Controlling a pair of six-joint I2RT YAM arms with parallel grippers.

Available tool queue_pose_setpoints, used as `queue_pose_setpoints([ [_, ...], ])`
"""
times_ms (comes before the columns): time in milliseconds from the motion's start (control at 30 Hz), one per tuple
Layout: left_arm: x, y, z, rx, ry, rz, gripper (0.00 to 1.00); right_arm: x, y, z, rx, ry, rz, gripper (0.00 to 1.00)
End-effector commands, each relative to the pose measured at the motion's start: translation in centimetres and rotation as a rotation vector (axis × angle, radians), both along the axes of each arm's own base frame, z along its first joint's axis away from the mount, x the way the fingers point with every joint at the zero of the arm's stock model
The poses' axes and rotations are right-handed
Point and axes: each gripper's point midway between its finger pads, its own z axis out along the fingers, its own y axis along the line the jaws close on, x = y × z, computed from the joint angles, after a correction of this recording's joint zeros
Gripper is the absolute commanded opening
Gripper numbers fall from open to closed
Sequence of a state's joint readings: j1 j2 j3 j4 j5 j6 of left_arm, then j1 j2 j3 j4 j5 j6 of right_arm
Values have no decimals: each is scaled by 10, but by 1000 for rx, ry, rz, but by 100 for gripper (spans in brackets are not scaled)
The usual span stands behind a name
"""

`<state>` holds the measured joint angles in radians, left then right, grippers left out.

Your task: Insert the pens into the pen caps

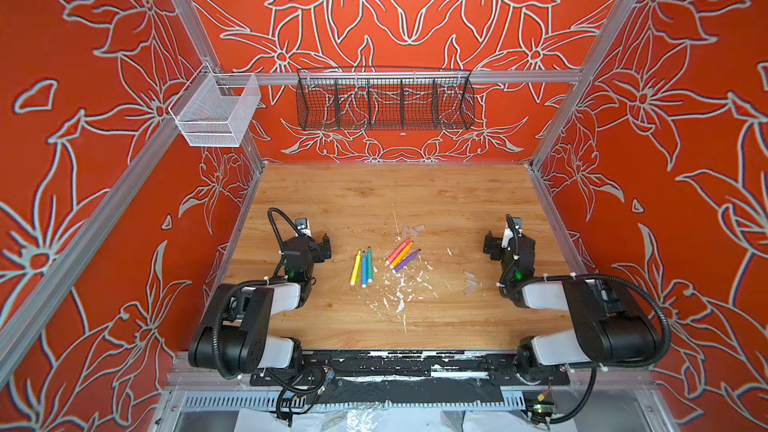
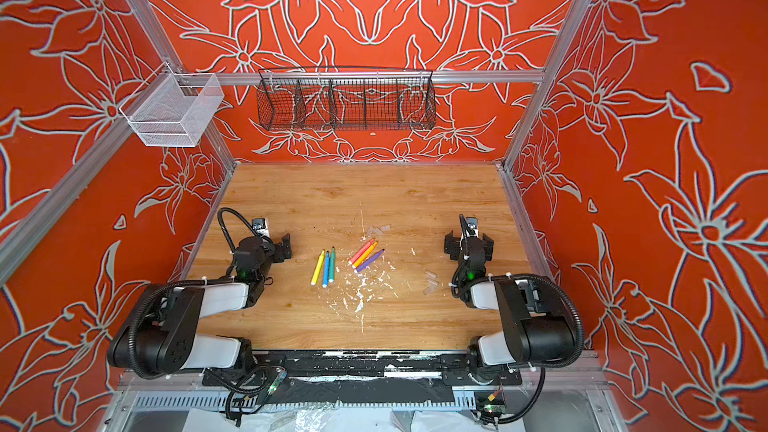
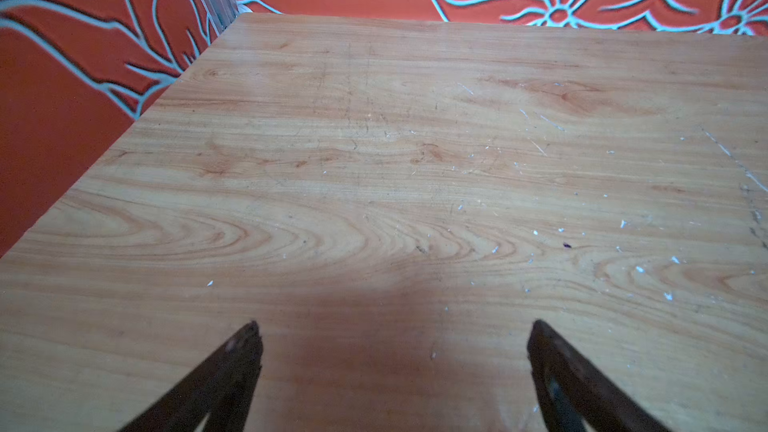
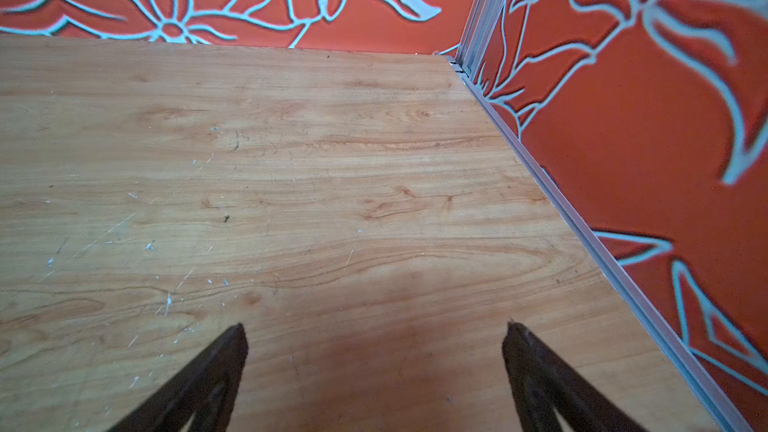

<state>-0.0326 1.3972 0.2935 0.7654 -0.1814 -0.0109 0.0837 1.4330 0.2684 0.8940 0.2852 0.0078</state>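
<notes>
Pens [image 2: 326,270] lie loose on the wooden surface [image 1: 374,193] in two groups of three, none of them in a cap. Taking the patch of white flecks [image 1: 399,290] as the marker, the yellow pen [image 1: 355,268], blue pen [image 1: 364,269] and green pen [image 1: 369,264] lie side by side just left of it, nearly parallel, tips toward the back wall. The pink-red pen [image 1: 397,251], orange pen [image 1: 402,254] and purple pen [image 1: 407,260] lie pressed together on a slant just behind it. The pen caps [image 1: 411,229], clear and faint against the wood, sit in one small cluster farther behind the flecks, past the slanted trio's tips. A second cluster [image 1: 469,280] sits right of the flecks; how many are in each I cannot tell. High behind the flecks a black wire basket [image 1: 384,101] with divided compartments hangs on the back rail, and a white mesh basket [image 1: 216,112] hangs up to the left. Through both, only the red flowered wall shows. The left tool [image 3: 395,326] is well left of the flecks and the right tool [image 4: 376,326] well right. Each has its jaws spread wide over bare wood, with nothing between them.
</notes>
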Motion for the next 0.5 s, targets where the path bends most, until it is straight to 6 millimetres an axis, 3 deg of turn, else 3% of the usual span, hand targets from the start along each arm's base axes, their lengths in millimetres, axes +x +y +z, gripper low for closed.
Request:
queue_pose_setpoints([
  [0, -3, -10, 11, 32, -61, -49, 97, 6, 3, 8, 5, -21, 15, 97],
  [467, -2, -12, 9, 35, -51, -58, 97, 7, 4, 8, 4, -21, 14, 97],
])
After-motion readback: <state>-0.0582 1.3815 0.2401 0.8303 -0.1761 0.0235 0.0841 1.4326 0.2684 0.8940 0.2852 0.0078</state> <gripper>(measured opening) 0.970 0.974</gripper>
